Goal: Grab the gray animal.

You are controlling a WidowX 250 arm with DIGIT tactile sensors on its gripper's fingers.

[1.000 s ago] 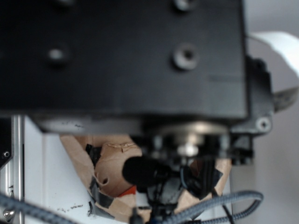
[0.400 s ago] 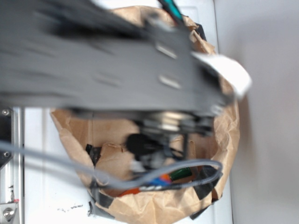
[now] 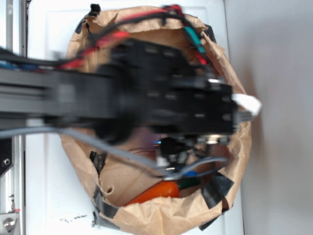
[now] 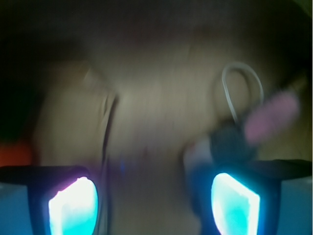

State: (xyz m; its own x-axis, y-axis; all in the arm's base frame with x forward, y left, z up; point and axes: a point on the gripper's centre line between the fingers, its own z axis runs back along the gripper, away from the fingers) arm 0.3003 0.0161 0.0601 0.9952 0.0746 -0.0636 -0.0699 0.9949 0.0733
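change: arm has swung lower into the paper bag (image 3: 230,196) since a second ago, so the reach is under way | gripper (image 4: 154,203) fingers apart, nothing between | bag holds: orange carrot (image 4: 14,154) far left of left finger; gray animal (image 4: 234,142) just above right finger, pink ear and white loop showing, ungrasped

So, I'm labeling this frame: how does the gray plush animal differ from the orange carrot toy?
Colour: the gray animal is dark gray with a pink ear and a thin white loop; the carrot is orange with a green top. Position: in the wrist view the animal lies just above one lit fingertip of the gripper, while the carrot is only an orange patch at the far edge. Both are blurred and sit inside the brown paper bag.
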